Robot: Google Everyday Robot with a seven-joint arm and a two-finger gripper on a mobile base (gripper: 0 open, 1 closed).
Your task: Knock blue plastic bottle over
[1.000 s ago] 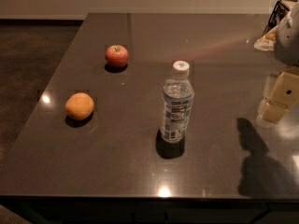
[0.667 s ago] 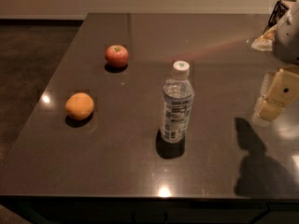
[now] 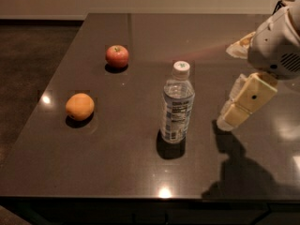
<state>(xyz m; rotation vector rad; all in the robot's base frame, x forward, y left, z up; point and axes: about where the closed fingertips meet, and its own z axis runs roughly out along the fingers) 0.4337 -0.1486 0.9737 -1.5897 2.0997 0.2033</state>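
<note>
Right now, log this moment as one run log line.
state: pre-contact | blue plastic bottle: upright on table | gripper: image-right of bottle, apart | apple, orange: image-left of bottle | task: not done

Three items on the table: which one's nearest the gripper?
The blue plastic bottle, tall and upright, just left of the gripper at the view's right side. The apple and the orange sit farther left, beyond the bottle.

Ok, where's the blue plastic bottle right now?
In the camera view the blue plastic bottle stands upright mid-table, right of the orange, with the tool hanging just to its right, not touching.
</note>
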